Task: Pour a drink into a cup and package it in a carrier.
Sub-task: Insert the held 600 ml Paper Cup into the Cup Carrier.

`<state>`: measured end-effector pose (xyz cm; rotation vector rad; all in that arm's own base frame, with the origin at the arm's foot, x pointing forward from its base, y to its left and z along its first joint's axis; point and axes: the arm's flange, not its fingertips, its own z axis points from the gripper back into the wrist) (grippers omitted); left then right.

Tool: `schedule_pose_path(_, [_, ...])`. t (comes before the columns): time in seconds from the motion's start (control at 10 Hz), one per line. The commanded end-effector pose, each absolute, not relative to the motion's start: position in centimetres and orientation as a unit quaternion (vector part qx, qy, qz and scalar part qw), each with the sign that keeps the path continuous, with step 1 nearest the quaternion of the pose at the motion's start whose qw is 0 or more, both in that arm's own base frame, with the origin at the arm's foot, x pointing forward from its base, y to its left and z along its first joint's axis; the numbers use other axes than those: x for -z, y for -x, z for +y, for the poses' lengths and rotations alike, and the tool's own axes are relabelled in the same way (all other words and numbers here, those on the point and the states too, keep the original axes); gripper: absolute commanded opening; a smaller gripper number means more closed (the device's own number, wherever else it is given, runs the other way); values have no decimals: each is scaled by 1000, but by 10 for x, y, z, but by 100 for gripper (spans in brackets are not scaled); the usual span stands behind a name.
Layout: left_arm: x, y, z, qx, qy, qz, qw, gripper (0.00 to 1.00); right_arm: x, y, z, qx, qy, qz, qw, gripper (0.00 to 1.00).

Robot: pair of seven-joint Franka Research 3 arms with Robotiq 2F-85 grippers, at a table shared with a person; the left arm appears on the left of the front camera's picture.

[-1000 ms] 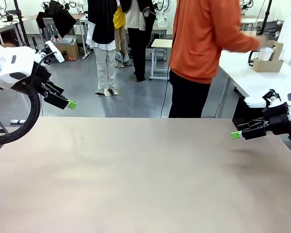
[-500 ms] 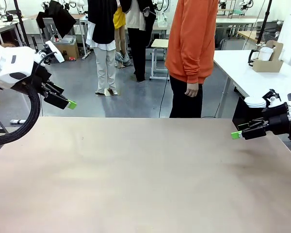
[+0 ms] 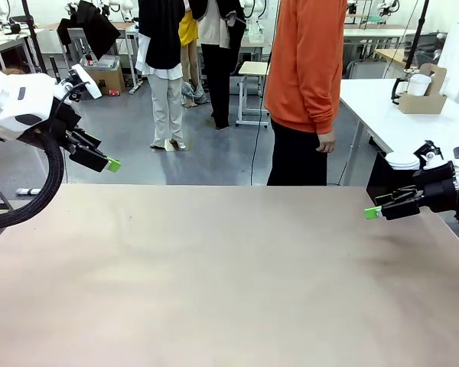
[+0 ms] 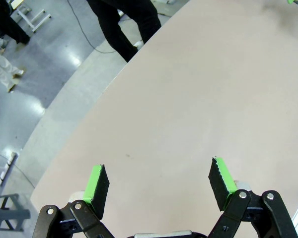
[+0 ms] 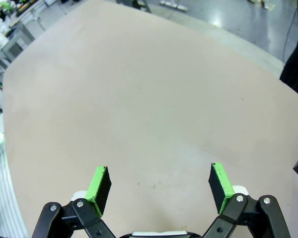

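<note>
Carrier [image 3: 424, 98] w/ cup [image 3: 419, 84] sits on a white side table [image 3: 382, 115], well beyond our right gripper [image 3: 373, 212]. Both pincers gape wide, holding nothing; left gripper [image 3: 113, 164] hangs far across the table [image 3: 229, 275]. Person [image 3: 306, 84] stands btwn.

White arms [image 3: 15, 99]; black end effectors [image 3: 111, 164], green pads [image 4: 95, 184].

Beige table [image 3: 229, 283], plain and unpatterned, and bright green pads [image 4: 96, 182] on black fingers. The person [image 3: 306, 84] wears an orange top over black trousers; behind, a brown cardboard carrier [image 3: 427, 95] holds a white cup [image 3: 419, 84].
</note>
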<state>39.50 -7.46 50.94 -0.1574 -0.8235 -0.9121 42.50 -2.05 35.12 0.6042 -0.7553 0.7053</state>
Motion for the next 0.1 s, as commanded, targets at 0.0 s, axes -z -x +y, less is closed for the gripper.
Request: schedule_pose_path(0.0, [-508,-396,-74,424,78,-385,816,100,-354,-425,-23,-335,-284,-355,825,100])
